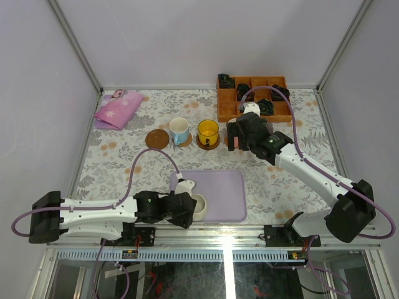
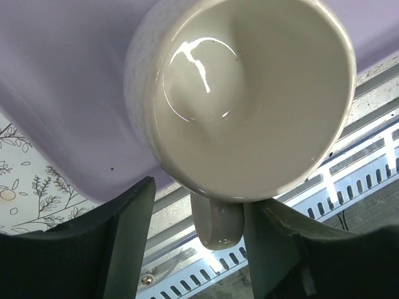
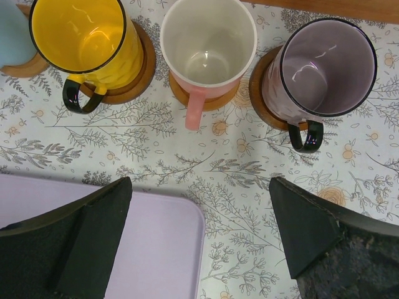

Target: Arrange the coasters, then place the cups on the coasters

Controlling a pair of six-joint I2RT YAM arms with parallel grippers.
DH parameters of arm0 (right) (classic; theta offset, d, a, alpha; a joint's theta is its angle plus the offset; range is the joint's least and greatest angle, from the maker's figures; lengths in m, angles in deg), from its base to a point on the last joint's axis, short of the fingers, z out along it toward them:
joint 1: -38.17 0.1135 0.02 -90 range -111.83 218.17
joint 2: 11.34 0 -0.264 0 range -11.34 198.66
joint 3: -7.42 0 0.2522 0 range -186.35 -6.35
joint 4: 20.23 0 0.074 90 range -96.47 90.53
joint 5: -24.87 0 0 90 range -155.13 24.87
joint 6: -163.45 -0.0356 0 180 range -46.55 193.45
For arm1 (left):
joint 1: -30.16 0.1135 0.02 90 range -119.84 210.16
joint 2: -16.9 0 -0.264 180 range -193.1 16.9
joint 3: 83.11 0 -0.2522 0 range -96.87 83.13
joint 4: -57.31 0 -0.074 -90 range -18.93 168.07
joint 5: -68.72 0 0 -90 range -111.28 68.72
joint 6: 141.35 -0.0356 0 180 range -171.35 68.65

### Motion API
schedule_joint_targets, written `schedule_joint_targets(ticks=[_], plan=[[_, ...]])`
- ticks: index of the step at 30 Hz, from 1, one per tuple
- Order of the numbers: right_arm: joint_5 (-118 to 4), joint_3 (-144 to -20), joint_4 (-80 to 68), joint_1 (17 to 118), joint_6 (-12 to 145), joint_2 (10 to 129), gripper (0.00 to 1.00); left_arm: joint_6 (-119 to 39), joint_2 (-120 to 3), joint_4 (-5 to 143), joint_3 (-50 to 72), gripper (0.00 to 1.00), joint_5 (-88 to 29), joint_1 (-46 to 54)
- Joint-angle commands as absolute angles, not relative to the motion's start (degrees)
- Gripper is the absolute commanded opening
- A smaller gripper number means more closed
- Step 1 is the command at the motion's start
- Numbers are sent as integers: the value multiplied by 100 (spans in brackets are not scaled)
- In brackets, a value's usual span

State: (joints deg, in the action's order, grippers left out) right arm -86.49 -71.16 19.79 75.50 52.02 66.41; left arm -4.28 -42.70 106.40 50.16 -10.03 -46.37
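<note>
The left claw (image 2: 199,202) is half open around the handle of the cream-white cup (image 2: 249,93) on the purple tray (image 2: 62,93). It may be touching the handle, but I cannot tell. The right claw (image 3: 201,187) is wide open and empty. It is above the yellow cup (image 3: 81,37), pink cup (image 3: 209,43) and purple cup (image 3: 321,68) on 3 coasters (image 3: 140,78).

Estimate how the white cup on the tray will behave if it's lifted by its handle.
Likely stiff and breakable: the white cup looks like glazed ceramic. The shiny glaze suggests a slippery handle. Held by that handle alone, it may tilt, since the body sits off to one side.
</note>
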Motion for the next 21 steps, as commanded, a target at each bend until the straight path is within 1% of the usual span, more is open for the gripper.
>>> schedule_joint_targets(ticks=[1, 2, 4, 5, 6, 7, 8, 10, 21], plan=[[-8616, -7141, 1832, 7500, 5158, 6624, 99, -529, -4289, 10381, 5114, 53, -757, -4687], [-8606, -7144, 1832, 7500, 5157, 6625, 99, -529, -4295, 10377, 5110, 51, -757, -4698], [-8605, -7135, 1832, 7496, 5166, 6631, 99, -539, -4303, 10361, 5114, 43, -772, -4703], [-8606, -7133, 1832, 7500, 5155, 6634, 99, -539, -4301, 10351, 5122, 34, -777, -4713], [-8598, -7125, 1832, 7500, 5155, 6635, 99, -519, -4307, 10355, 5127, 14, -757, -4729], [-8601, -7127, 1832, 7500, 5156, 6624, 99, -492, -4309, 10354, 5131, 6, -743, -4737], [-8594, -7114, 1832, 7500, 5157, 6623, 99, -486, -4307, 10344, 5139, 2, -745, -4747], [-8586, -7106, 1840, 7500, 5155, 6619, 99, -500, -4309, 10350, 5132, 0, -750, -4773], [-8637, -7094, 1809, 7500, 5203, 6610, 99, -441, -3879, 10572, 4862, 0, -58, -4848]])
